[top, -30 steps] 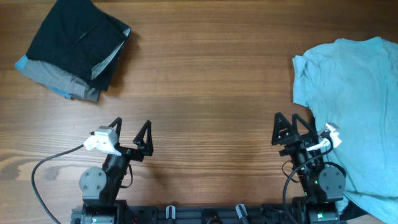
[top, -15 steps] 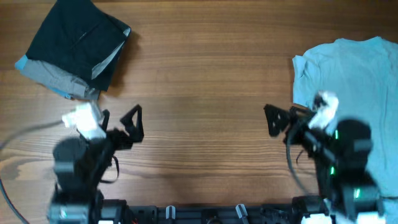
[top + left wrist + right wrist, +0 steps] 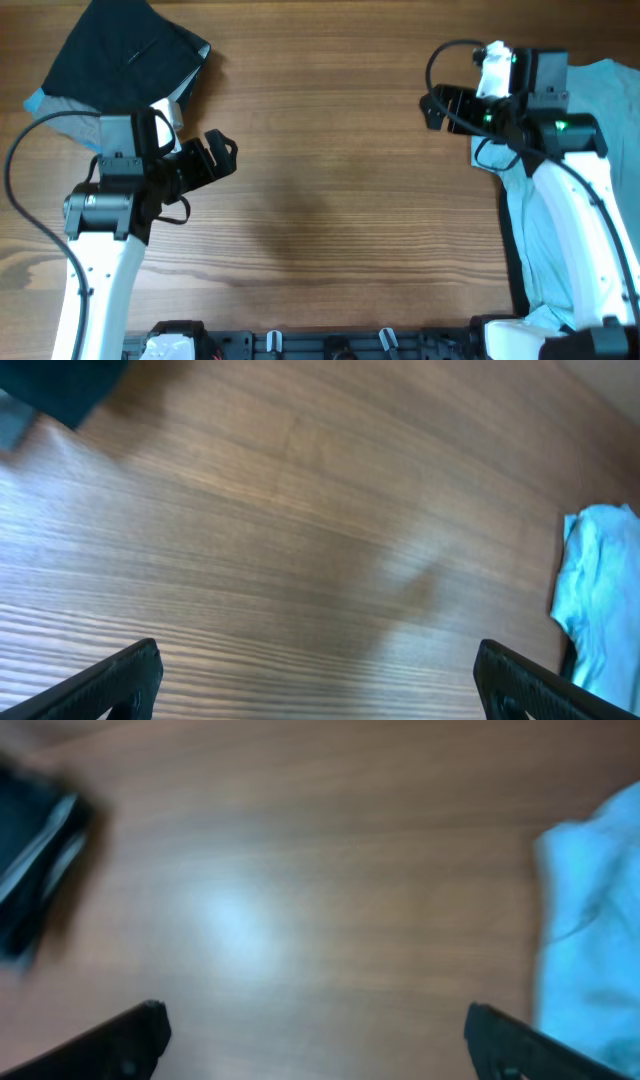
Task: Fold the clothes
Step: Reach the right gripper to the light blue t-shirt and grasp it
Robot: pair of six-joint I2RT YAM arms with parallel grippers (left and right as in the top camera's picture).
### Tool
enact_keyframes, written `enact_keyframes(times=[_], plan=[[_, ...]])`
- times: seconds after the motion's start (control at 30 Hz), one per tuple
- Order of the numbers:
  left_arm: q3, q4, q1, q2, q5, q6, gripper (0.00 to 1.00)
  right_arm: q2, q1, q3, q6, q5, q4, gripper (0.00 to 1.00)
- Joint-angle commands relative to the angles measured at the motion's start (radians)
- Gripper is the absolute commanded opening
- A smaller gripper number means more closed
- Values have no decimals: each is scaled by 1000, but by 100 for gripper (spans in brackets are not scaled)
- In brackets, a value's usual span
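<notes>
A pale aqua-blue T-shirt (image 3: 618,120) lies crumpled at the table's right side, partly under my right arm. It also shows in the left wrist view (image 3: 600,600) and the right wrist view (image 3: 600,910). A folded stack of black and grey garments (image 3: 120,55) sits at the far left; it shows in the right wrist view (image 3: 30,860). My left gripper (image 3: 218,158) is open and empty, just right of the stack, over bare wood (image 3: 320,690). My right gripper (image 3: 432,108) is open and empty, just left of the T-shirt's edge (image 3: 320,1045).
The wooden table (image 3: 330,180) lies bare between the two grippers. A black cable (image 3: 25,170) loops from the left arm. The arm bases stand at the front edge (image 3: 330,345).
Both arms have lifted from their rest at the front edge and swung away from it, the left toward the dark stack, the right toward the T-shirt's left edge. Both grippers stay open.
</notes>
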Motion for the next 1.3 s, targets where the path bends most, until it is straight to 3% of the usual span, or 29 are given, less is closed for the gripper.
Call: enact_keyframes(times=[0.0, 0.2, 0.4, 0.7, 0.77, 0.83, 0.93, 0.97, 1.27], plan=[[21, -2, 2, 18, 71, -2, 100, 86, -62, 28, 163, 243, 81, 88], [21, -1, 2, 19, 71, -2, 100, 234, -106, 28, 188, 268, 229, 86], [21, -24, 2, 19, 70, -1, 100, 417, -106, 28, 192, 411, 354, 85], [21, -26, 2, 20, 69, 3, 100, 603, -106, 28, 180, 378, 483, 82], [21, -26, 2, 20, 69, 2, 100, 615, -106, 28, 167, 379, 494, 75], [21, -27, 2, 20, 70, 2, 100, 618, -108, 28, 167, 379, 496, 57], [21, -27, 2, 20, 70, 2, 100, 613, -116, 28, 165, 379, 491, 10], [21, -27, 2, 20, 70, 2, 99, 605, -121, 28, 164, 379, 483, 4], [22, -28, 2, 16, 72, 2, 94, 350, -210, 30, 87, 375, 439, 4]])
